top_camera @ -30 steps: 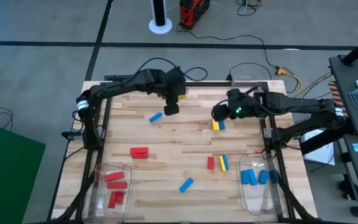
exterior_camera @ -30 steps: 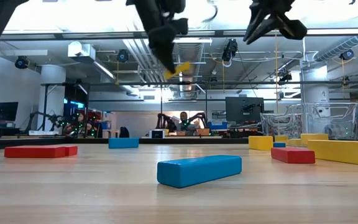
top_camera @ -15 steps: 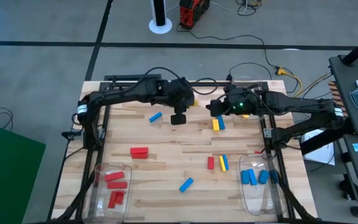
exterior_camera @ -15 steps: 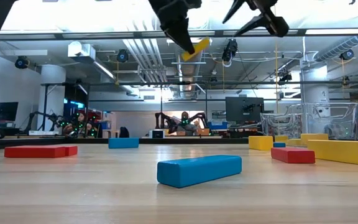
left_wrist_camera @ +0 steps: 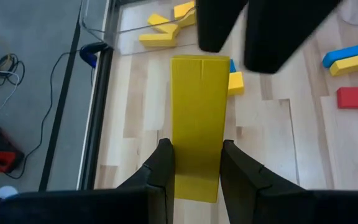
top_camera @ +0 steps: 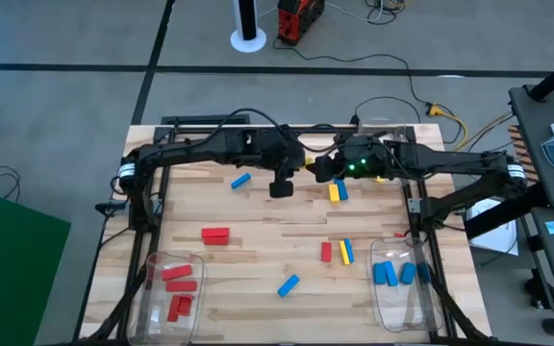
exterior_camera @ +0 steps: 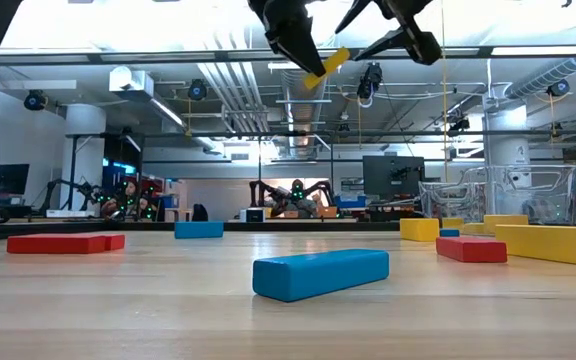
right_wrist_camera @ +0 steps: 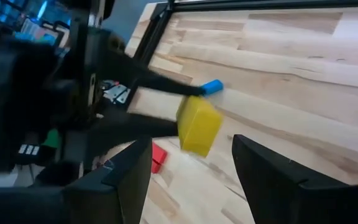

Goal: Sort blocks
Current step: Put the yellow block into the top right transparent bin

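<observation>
Tabletop point(top_camera: 258, 216) carries scattered blocks, with both arms raised above its far middle. Left end effector point(left_wrist_camera: 196, 163) is clenched on a yellow block point(left_wrist_camera: 197, 127), holding it in the air with its free end pointed at the right end effector point(exterior_camera: 380, 22), which hangs just beside it with fingers spread and holding nothing. Below them lie a blue block point(exterior_camera: 320, 273) and a red block point(exterior_camera: 65, 242) nearer the front edge.
</observation>
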Controlling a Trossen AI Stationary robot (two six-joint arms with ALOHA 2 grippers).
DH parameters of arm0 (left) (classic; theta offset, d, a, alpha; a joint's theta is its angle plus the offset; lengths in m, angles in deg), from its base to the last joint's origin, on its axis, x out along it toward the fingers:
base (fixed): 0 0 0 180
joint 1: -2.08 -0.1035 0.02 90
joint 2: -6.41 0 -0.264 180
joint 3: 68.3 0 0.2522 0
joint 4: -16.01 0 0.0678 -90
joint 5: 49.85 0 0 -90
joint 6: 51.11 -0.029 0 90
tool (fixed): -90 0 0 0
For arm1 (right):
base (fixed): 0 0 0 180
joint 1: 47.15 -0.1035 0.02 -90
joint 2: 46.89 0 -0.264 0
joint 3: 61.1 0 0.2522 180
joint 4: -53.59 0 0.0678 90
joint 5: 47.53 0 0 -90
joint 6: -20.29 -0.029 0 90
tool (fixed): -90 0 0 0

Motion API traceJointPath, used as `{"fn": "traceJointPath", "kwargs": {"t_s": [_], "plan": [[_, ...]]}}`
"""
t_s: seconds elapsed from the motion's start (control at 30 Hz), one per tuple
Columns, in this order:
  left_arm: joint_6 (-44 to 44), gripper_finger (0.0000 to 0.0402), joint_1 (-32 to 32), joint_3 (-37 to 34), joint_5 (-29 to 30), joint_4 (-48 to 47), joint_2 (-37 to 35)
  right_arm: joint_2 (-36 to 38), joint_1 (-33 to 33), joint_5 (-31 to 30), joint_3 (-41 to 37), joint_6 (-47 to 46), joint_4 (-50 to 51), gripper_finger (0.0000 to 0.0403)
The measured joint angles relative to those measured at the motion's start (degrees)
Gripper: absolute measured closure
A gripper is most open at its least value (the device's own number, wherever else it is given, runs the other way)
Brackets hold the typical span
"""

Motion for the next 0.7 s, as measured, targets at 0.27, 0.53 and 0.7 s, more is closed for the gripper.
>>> {"fn": "traceJointPath", "kwargs": {"t_s": [0.27, 0.53, 0.7], "plan": [[0.22, 0.0333, 1.16, -0.01, 0.0, 1.19, 0.0, -1.15, 0.41, -0.02, 0.0, 1.08, -1.24, 0.0198], [1.81, 0.0333, 1.45, -0.01, 1.98, 2.14, 0.0, -1.13, 0.59, -0.04, 0.0, 1.14, -1.28, 0.0239], [1.9, 0.0326, 1.41, -0.01, 3.41, 2.12, 0.0, -1.13, 0.59, -0.07, 0.0, 1.5, -1.16, 0.0302]]}}
